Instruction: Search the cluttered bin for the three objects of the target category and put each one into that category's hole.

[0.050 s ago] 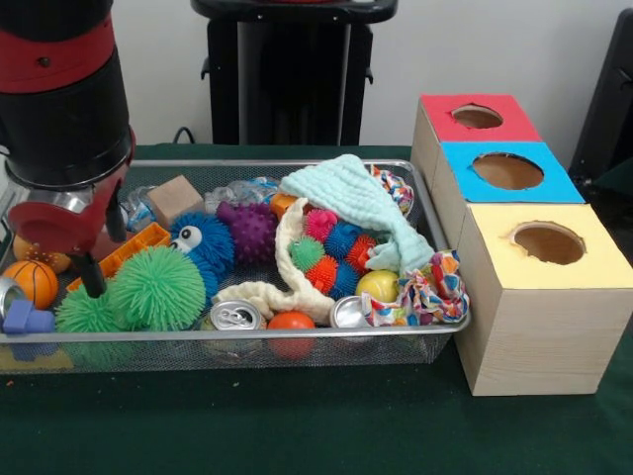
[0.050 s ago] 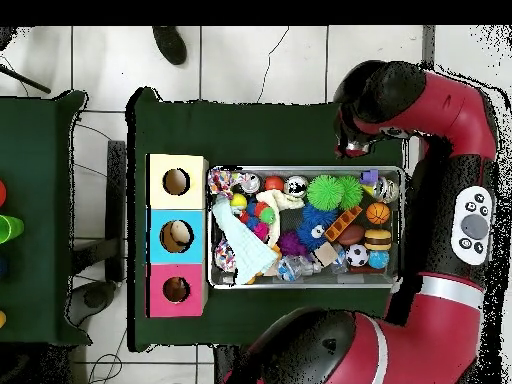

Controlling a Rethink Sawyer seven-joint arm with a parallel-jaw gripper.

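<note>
A wire mesh bin [image 1: 297, 341] heaped with spiky balls, cans and cloths sat beside the gripper [image 1: 94, 267], which hung just outside its long edge near one end, while a wooden box [image 1: 534, 327] with red, blue and yellow-topped holes stood beyond the opposite end.

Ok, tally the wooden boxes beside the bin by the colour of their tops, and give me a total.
red-topped box: 1
blue-topped box: 1
yellow-topped box: 1
Total: 3, each with one round hole in its top.
</note>
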